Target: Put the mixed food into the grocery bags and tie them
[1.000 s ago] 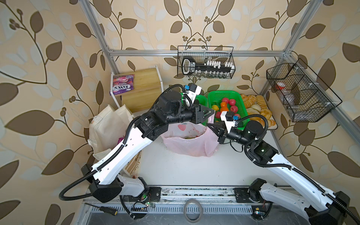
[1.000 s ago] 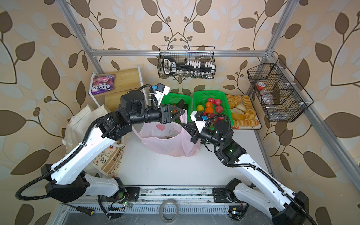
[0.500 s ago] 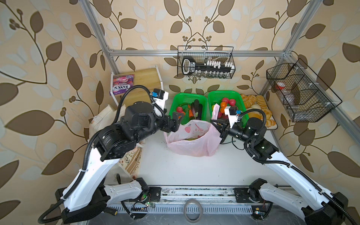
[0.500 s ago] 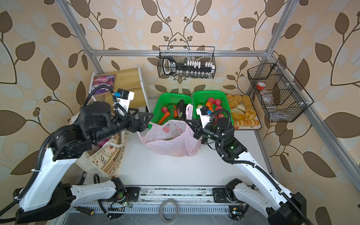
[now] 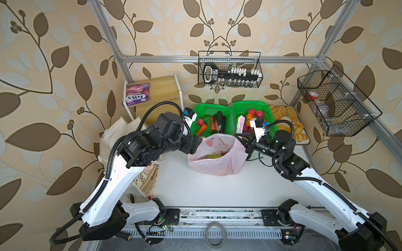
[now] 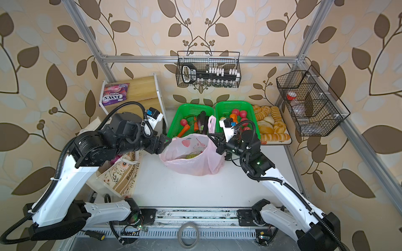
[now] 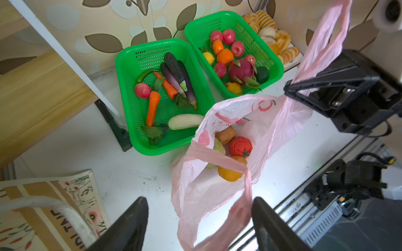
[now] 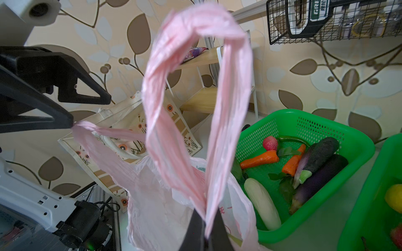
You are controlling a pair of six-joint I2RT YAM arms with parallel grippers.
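Observation:
The pink peach-print grocery bag [image 5: 217,160] [image 6: 191,158] stands open mid-table. Inside lie a red tomato [image 7: 240,146], a brown potato [image 7: 226,134], green cabbage [image 7: 218,147] and an orange-yellow round item [image 7: 230,171]. My right gripper [image 5: 240,139] [image 8: 205,217] is shut on the bag's right handle loop [image 8: 195,87], which it holds upright. My left gripper [image 5: 199,143] [image 7: 199,202] stands open at the bag's left rim. The left handle strip [image 7: 243,195] runs between its fingers, against one finger. The cream canvas tote [image 5: 121,134] [image 7: 54,206] slumps at the left under my left arm.
Two green baskets [image 5: 212,105] [image 5: 250,102] of vegetables and fruit stand right behind the bag. A bread tray [image 5: 289,121] is at the back right. A wooden shelf holds a purple FOX'S packet [image 5: 137,94] at the back left. Wire racks [image 5: 229,69] [image 5: 335,102] hang on the walls.
My left gripper drew back from across the bag's mouth to the left, then came to the bag's left rim around the left handle. The right gripper kept its hold.

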